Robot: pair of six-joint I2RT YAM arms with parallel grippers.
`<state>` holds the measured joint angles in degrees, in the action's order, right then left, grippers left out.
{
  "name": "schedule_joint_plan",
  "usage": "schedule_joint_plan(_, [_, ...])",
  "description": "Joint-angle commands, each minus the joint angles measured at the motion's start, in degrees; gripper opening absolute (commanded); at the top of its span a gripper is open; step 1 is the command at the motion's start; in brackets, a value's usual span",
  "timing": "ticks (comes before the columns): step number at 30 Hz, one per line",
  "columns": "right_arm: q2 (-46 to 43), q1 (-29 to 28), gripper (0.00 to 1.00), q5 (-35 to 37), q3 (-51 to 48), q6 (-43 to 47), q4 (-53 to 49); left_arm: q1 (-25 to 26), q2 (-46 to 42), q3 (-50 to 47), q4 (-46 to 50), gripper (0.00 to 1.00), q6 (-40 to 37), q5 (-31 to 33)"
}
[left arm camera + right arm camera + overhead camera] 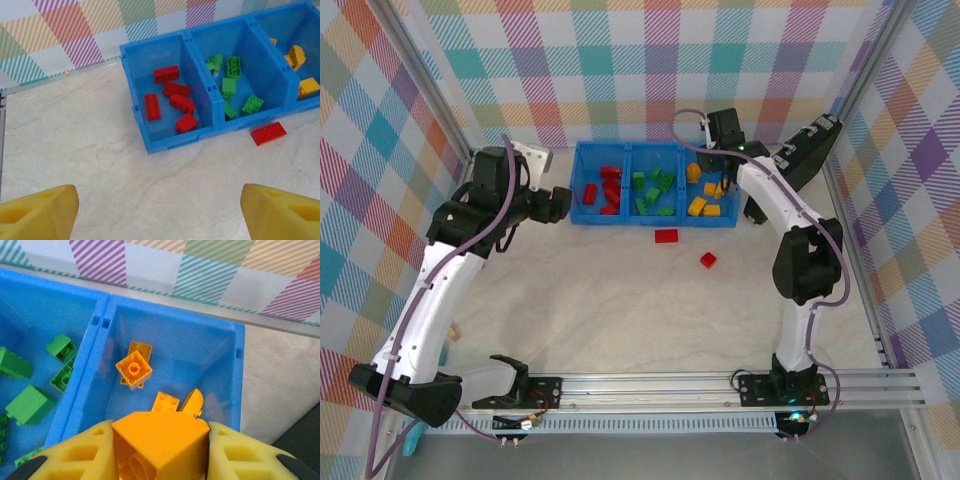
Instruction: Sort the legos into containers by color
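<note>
The right gripper (160, 456) is gripping a yellow-orange brick (159, 432) in its jaws above the tray's right-hand compartment (220, 357). Judging by this, it is best releasing low and centred, clear of the walls. The left gripper (160, 210), jaws wide, is hovering near the red compartment (137, 85).

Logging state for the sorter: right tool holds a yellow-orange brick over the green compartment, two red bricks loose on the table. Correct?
One error: the right tool holds the yellow-orange brick above the yellow-orange compartment, not the green one, as the right wrist view shows. The flat red brick and the small red brick do lie loose on the table.
</note>
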<state>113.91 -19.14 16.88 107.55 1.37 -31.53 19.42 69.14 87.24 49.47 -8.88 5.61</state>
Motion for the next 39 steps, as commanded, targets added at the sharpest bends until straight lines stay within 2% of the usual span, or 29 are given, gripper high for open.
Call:
schedule_joint_plan(1, [2.2,-0.2,0.31,-2.5,4.2,-0.1,1.7,0.3,-0.1,1.0,0.8,0.84,-0.7,0.2])
schedule_joint_plan(5, [5.7,0.1,0.31,-2.8,7.1,-0.5,1.0,0.3,0.3,0.9,1.0,0.84,-0.3,-0.8])
schedule_joint_plan(10, [8.7,0.2,0.32,-2.1,7.5,-0.6,2.5,1.5,1.6,-0.1,2.3,0.85,0.8,-7.9])
schedule_joint_plan(17, [13.8,0.3,0.33,-2.1,9.7,-1.0,2.0,9.3,4.2,-3.7,1.4,0.86,1.9,-7.2])
schedule_joint_plan(26, [18.8,0.3,0.34,-2.5,9.6,-1.4,2.5,19.7,9.1,-8.4,-7.8,0.87,5.7,-8.2])
schedule_joint_plan(33, [20.0,0.6,0.39,-2.8,8.9,-0.8,3.2,25.1,16.8,-10.1,-16.8,0.87,9.1,-8.9])
schedule_joint_plan(39, [20.0,0.9,0.44,-4.1,8.7,0.5,3.1,29.4,25.9,-7.0,-22.1,0.87,11.0,-9.6])
